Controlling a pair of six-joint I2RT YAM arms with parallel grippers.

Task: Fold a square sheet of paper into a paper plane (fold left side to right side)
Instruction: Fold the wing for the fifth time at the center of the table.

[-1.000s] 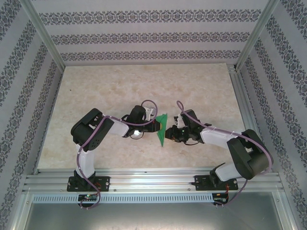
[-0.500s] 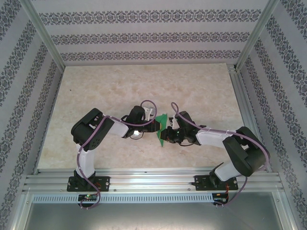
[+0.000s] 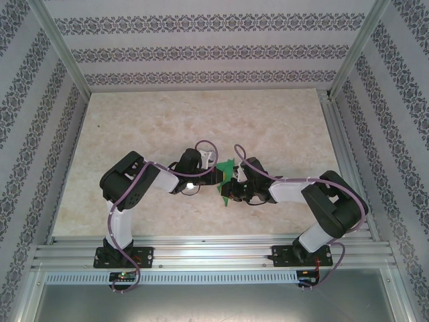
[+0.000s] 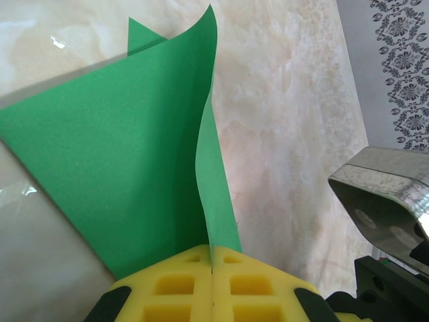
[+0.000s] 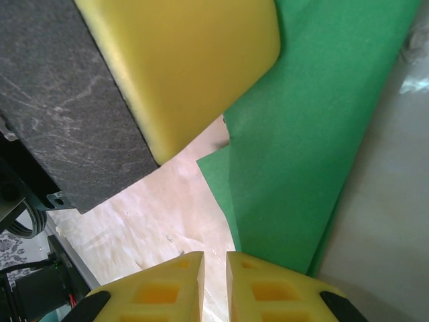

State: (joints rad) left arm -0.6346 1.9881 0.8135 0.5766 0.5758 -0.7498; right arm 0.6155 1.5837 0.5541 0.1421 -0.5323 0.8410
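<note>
The square sheet of paper is bright green and stands folded between the two grippers at the table's middle. My left gripper is shut on it. In the left wrist view its yellow pads pinch the paper's near edge, and the sheet rises with a curled flap. My right gripper is close against the paper's right side. Its jaws stand a narrow gap apart with bare table between them, and the paper lies just beside the right fingertip.
The beige marble table is walled by patterned panels with metal posts. A pad of the left gripper looms close over the paper in the right wrist view. A shiny metal part of the right arm sits beside the left gripper.
My right arm has reached leftward up to the paper, and its jaws have narrowed. The left gripper has kept its hold in place.
</note>
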